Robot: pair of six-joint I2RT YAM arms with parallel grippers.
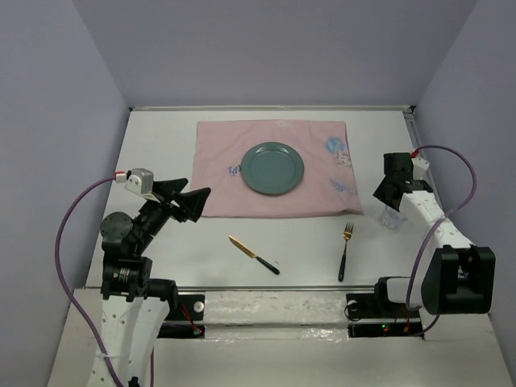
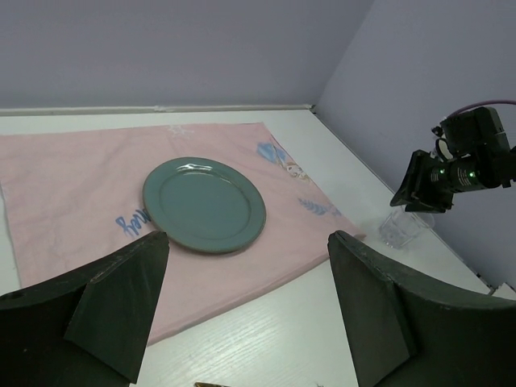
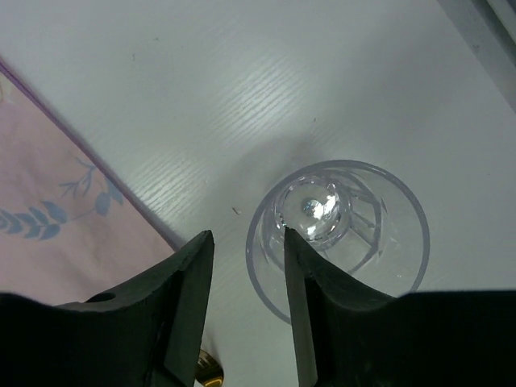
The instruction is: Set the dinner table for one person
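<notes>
The dinner table (image 1: 158,149) is a white top carrying a pink placemat (image 1: 226,145) with a green plate (image 1: 274,168) on it. A clear glass (image 1: 393,218) stands upright off the mat's right edge. My right gripper (image 1: 389,201) hangs over the glass (image 3: 347,234), jaws part open. In the right wrist view the right gripper (image 3: 246,234) straddles the glass's left wall, one finger inside and one outside, with a gap showing. My left gripper (image 1: 201,201) is wide open and holds nothing at the mat's near left corner. The left gripper (image 2: 248,235) looks over the plate (image 2: 204,203).
A gold-bladed knife (image 1: 253,255) with a black handle lies on the table below the mat. A gold fork (image 1: 345,250) with a black handle lies to its right. The table's metal rim (image 1: 410,121) runs to the right of the glass.
</notes>
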